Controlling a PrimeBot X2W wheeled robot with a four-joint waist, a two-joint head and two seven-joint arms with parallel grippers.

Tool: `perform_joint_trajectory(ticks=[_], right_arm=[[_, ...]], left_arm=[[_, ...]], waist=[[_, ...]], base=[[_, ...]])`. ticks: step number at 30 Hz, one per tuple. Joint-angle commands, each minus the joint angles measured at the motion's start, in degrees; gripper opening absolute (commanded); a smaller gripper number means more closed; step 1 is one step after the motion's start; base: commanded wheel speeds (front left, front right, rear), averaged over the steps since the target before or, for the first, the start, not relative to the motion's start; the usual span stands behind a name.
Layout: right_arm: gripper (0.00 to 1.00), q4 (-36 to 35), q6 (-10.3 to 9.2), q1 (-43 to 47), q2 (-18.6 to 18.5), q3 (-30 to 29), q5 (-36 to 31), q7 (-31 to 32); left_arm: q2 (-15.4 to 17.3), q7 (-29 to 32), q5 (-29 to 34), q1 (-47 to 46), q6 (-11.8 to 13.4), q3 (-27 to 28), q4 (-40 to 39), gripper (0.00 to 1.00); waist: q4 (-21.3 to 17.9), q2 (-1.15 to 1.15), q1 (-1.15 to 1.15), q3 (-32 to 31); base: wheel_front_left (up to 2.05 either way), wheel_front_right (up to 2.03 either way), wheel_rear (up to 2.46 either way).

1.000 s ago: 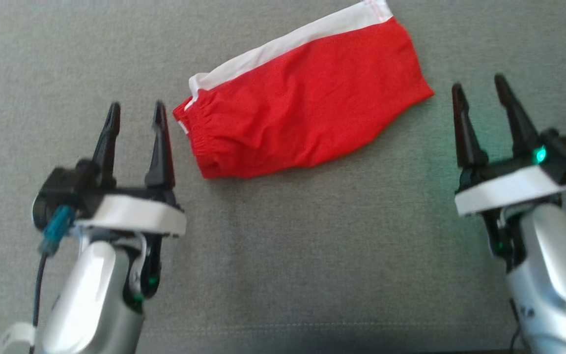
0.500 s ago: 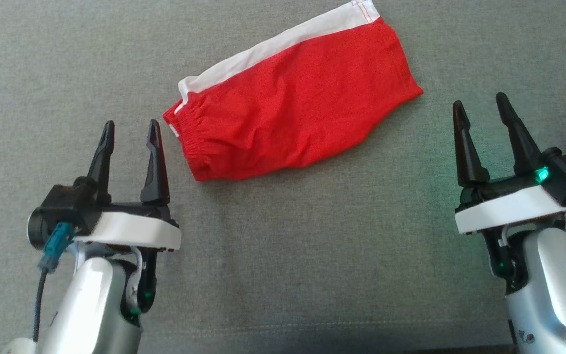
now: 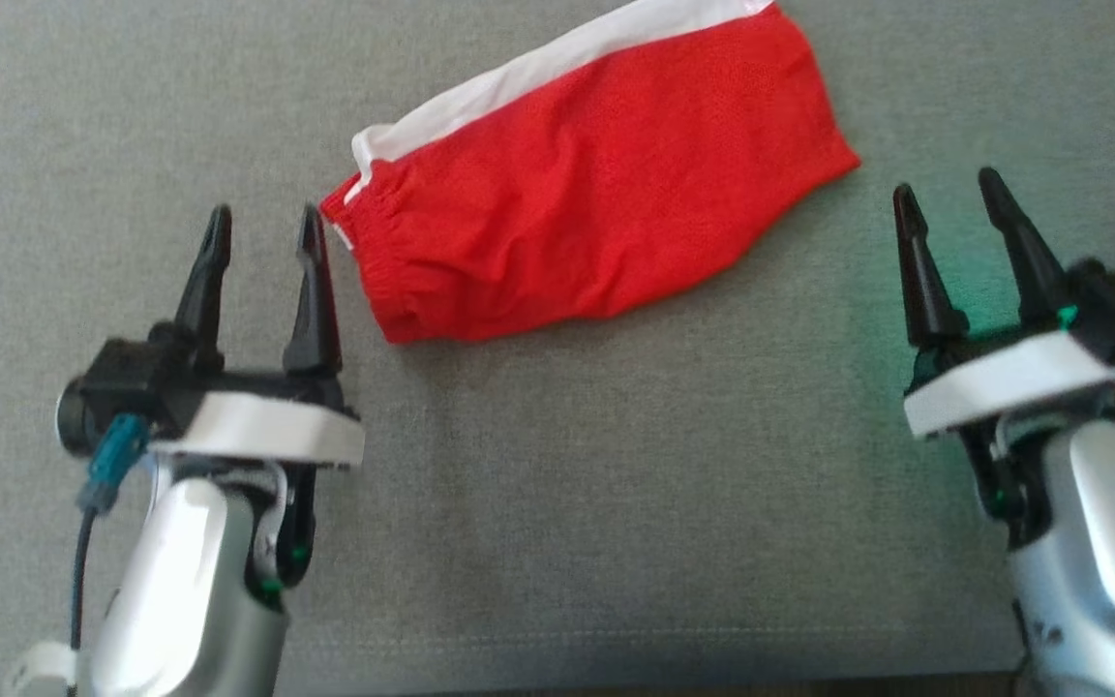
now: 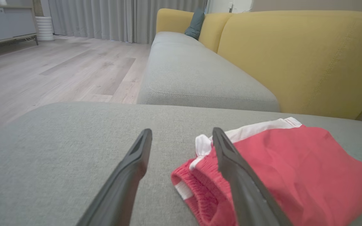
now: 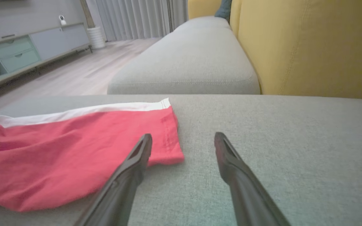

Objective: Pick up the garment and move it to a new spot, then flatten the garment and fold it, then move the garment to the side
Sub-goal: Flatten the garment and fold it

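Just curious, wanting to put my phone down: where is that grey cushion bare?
The widest bare stretch of grey cushion lies between the left gripper and the right gripper, nearer the robot than the red shorts. It is crowded at the waistband, beside the left gripper.

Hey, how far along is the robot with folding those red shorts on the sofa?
Partway: the red shorts lie doubled over and flat on the grey cushion, so flattening looks finished but folding doesn't. In hand: nothing; the left gripper and right gripper flank the shorts with fingers open and empty. Left: more folding, then likely moving the shorts to the side.
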Motion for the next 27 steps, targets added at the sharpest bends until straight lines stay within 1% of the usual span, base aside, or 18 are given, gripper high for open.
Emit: perform_joint_trajectory(ticks=[1, 7, 12, 13, 14, 18, 19, 20, 21, 22, 27], right_arm=[[1.00, -0.54, -0.05, -3.63, -1.27, 1.39, 0.10, 1.15], [1.00, 7.34, -0.05, -11.78, -3.66, 4.74, 1.93, 6.52], [1.00, 12.77, -0.05, -17.08, -4.75, 7.51, 3.91, 13.86], [1.00, 13.35, -0.05, -17.99, -4.81, 7.95, 4.23, 15.23], [1.00, 14.50, -0.05, -19.34, -4.95, 8.58, 4.64, 18.17], [1.00, 15.46, -0.05, -20.85, -4.80, 9.61, 6.78, 22.34], [0.82, 15.61, -0.05, -21.07, -4.88, 9.74, 7.02, 23.05], [0.82, 15.61, -0.05, -21.07, -4.88, 9.74, 7.02, 23.05], [0.47, 15.62, -0.05, -21.19, -4.84, 9.82, 7.39, 23.40], [0.00, 15.54, -0.05, -21.26, -4.79, 9.81, 7.65, 23.42], [0.00, 14.75, -0.05, -19.03, -3.96, 8.78, 7.51, 21.14]], left_arm=[[0.30, -0.30, 0.67, -3.16, -0.38, 1.82, -2.32, 1.00], [-1.02, -0.30, 1.36, -5.73, -1.59, 1.28, -1.99, 1.00], [-1.77, -0.30, 1.92, -6.80, -2.11, 1.62, -1.57, 1.00], [-1.88, -0.30, 2.06, -6.90, -2.19, 1.71, -1.50, 1.00], [-2.10, -0.30, 2.27, -7.02, -2.35, 1.87, -1.40, 1.00], [-2.45, -0.30, 2.58, -7.14, -2.68, 2.11, -1.27, 1.00], [-2.52, -0.30, 2.64, -7.17, -2.76, 2.16, -1.25, 1.00], [-2.52, -0.30, 2.64, -7.17, -2.76, 2.16, -1.25, 1.00], [-2.59, -0.30, 2.71, -7.23, -2.85, 2.20, -1.24, 1.00], [-2.64, -0.30, 2.82, -7.30, -2.92, 2.25, -1.26, 1.00], [-2.83, -0.30, 3.31, -6.91, -3.16, 2.73, -1.12, 1.00]], waist=[[0.87, 0.00, 0.00, 1.90], [3.15, 0.00, 0.00, 5.11], [4.21, 0.00, 0.00, 6.39], [4.28, 0.00, 0.00, 6.54], [4.39, 0.00, 0.00, 6.73], [4.53, 0.00, 0.00, 6.99], [4.55, 0.00, 0.00, 7.07], [4.55, 0.00, 0.00, 7.07], [4.58, 0.00, 0.00, 7.14], [4.58, 0.00, 0.00, 7.19], [4.06, 0.00, 0.00, 6.42]], base=[[0.00, 0.00, 0.00], [0.00, 0.00, 0.00], [0.00, 0.00, 0.00], [0.00, 0.00, 0.00], [0.00, 0.00, 0.00], [0.00, 0.00, 0.00], [0.00, 0.00, 0.00], [0.00, 0.00, 0.00], [0.00, 0.00, 0.00], [0.00, 0.00, 0.00], [0.00, 0.00, 0.00]])
